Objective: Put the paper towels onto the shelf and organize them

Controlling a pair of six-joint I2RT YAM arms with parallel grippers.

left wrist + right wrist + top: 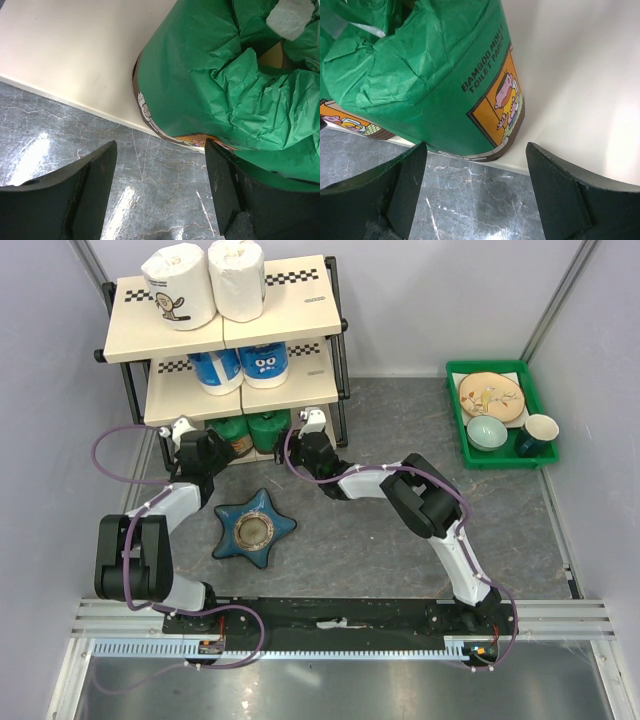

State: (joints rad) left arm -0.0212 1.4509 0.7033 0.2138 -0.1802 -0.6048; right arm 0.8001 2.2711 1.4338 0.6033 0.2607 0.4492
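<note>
The shelf (290,300) stands at the back left. Two white rolls (180,285) stand on its top board, two blue rolls (262,362) on the middle board, two green rolls (268,428) on the bottom board. My left gripper (196,453) is open and empty just in front of the left green roll (225,80), which stands at the edge of the cream bottom board (65,55). My right gripper (308,445) is open and empty just in front of the right green roll (430,75), which stands near the board's front edge (560,85).
A blue star-shaped dish (254,528) lies on the grey floor (400,420) between the arms. A green tray (530,445) with a plate, a bowl and a cup stands at the back right. Grey walls close in both sides.
</note>
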